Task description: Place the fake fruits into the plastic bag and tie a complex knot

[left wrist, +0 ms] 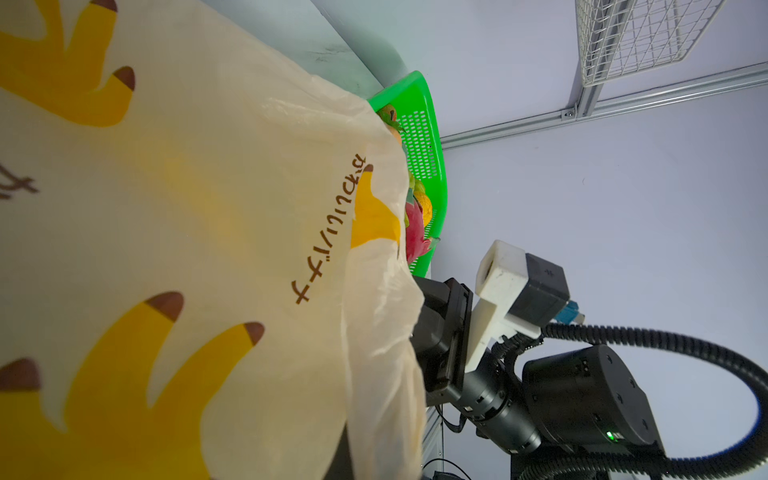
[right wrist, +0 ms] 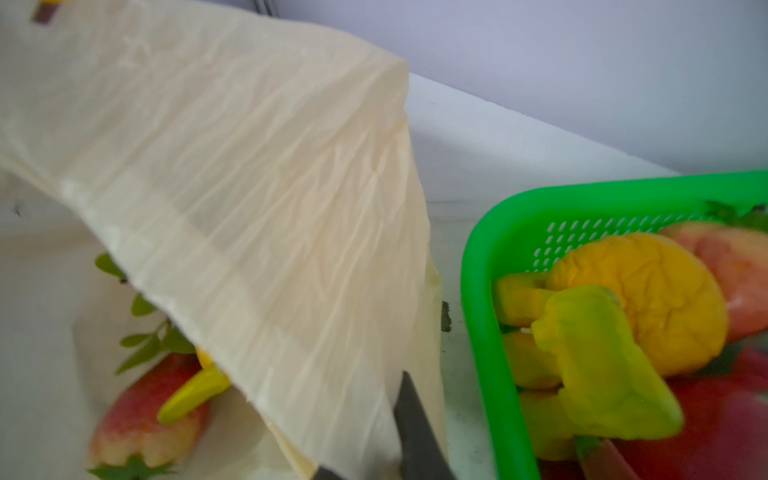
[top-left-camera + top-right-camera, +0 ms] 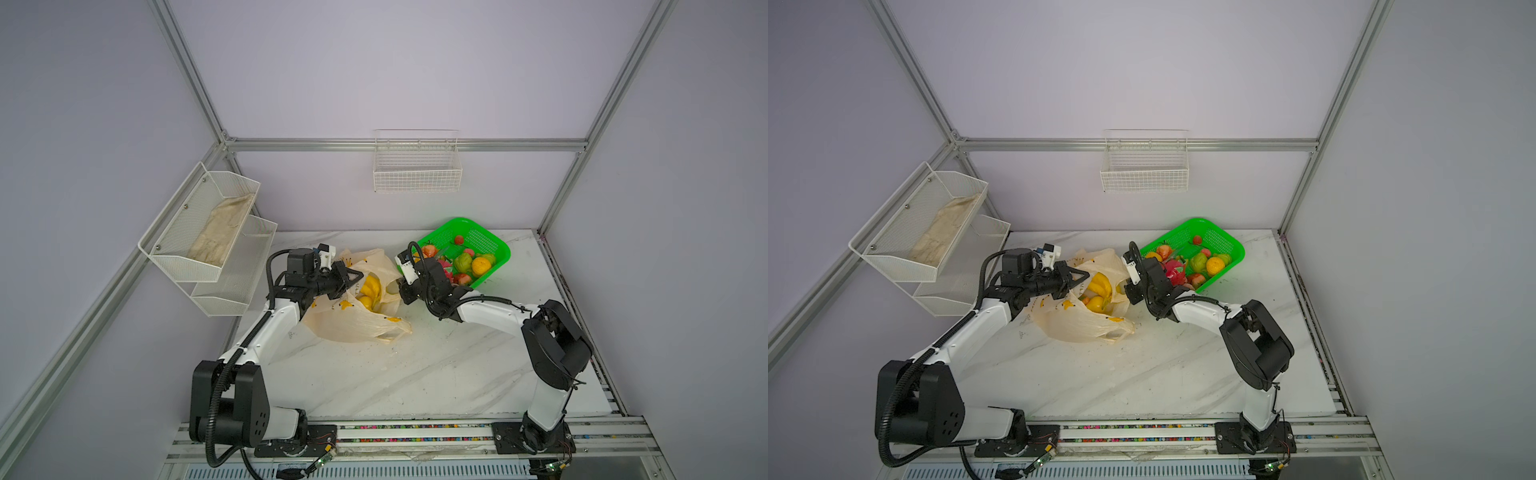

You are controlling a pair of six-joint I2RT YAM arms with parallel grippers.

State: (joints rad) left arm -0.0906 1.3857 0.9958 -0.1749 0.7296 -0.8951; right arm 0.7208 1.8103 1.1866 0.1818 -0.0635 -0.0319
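The table (image 3: pixel 415 374) holds one plastic bag (image 3: pixel 357 328) at eleven o'clock and one green basket (image 3: pixel 480 240) at one o'clock. At least seven fake fruits (image 3: pixel 481 266) show in the basket, a few more in the bag, too overlapped to count. The walls carry two white racks (image 3: pixel 417 183).

Green basket (image 3: pixel 478 240), wire basket (image 3: pixel 417 174), 2-tier rack (image 3: pixel 232 183)

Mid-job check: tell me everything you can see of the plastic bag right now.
The plastic bag is thin, translucent, cream-beige film, wrinkled, with yellow banana prints and dark lettering. It lies slumped on the marble table, mouth open upward, untied. The left pincer and right pincer each pinch its rim on opposite sides. Yellow and red fake fruits lie inside.
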